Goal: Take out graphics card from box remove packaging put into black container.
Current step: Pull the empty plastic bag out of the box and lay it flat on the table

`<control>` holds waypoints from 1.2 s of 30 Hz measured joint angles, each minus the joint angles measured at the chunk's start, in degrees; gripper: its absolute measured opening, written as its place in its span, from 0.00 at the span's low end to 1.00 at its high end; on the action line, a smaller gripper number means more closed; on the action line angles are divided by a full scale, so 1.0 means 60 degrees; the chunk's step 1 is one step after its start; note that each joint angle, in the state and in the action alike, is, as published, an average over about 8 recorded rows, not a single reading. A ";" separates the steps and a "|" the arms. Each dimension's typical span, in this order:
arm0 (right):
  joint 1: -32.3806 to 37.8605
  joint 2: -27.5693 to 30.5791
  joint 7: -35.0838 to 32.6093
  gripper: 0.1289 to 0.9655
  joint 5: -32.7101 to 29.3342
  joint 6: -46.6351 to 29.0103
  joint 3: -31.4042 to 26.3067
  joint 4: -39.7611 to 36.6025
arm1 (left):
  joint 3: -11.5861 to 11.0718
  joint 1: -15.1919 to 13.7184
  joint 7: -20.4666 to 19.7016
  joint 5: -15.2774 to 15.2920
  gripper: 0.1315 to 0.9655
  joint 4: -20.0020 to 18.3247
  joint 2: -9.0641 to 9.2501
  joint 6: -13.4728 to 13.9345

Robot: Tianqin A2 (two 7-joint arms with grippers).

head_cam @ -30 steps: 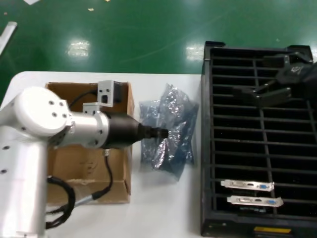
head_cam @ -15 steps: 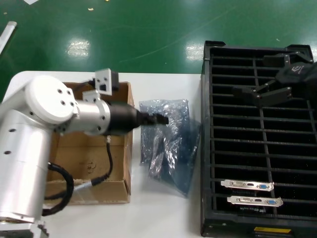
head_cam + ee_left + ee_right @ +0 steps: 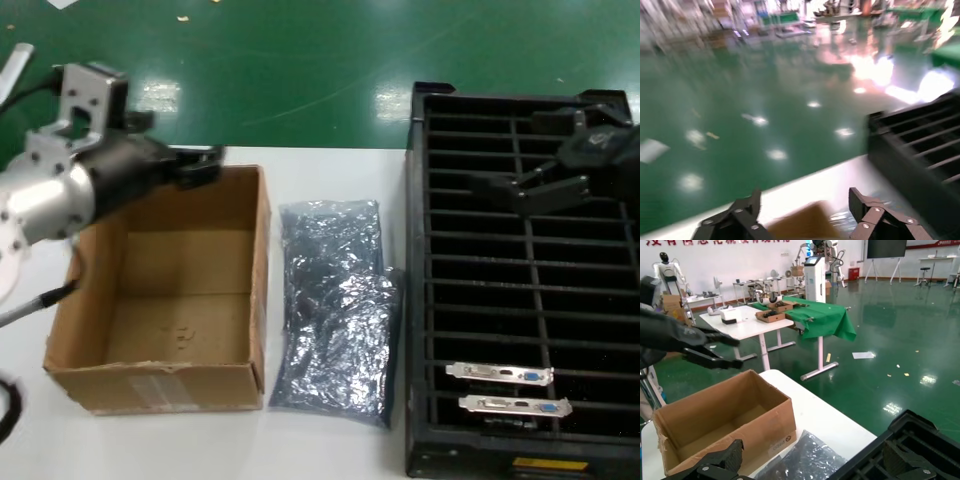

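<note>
- While the empty anti-static bags lie on the white tabletop (image 3: 330,445) between the cardboard box (image 3: 160,300) and the black container (image 3: 520,290), the left claw (image 3: 195,165) hovers open and empty above the box's far rim.
- Right claw (image 3: 545,185) hangs open over the container.
- Best approach, likely: pinch an anti-static bag's edge.
- Glossy green factory floor (image 3: 300,70) surrounds the tabletop.

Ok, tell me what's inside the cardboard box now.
The box shows only its bare brown floor and walls; the near wall hides a strip of floor. The packaging lies beside it on the table.
</note>
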 joint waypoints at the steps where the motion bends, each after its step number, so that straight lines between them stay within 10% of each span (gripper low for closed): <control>1: -0.0032 -0.0010 -0.0014 1.00 0.0004 0.0032 0.0010 0.0016 | -0.0024 0.0145 0.0143 0.0058 0.48 -0.0192 -0.0060 -0.0124; 14: -0.1328 -0.0406 -0.0633 1.00 0.0167 0.1357 0.0441 0.0667 | 0.0032 0.1173 0.1464 -0.1255 0.82 -0.0456 -0.0077 -0.1369; 36: -0.4335 -0.1324 -0.2063 1.00 0.0547 0.4435 0.1442 0.2177 | 0.0221 0.3304 0.4370 -0.4502 1.00 -0.0697 -0.0007 -0.4100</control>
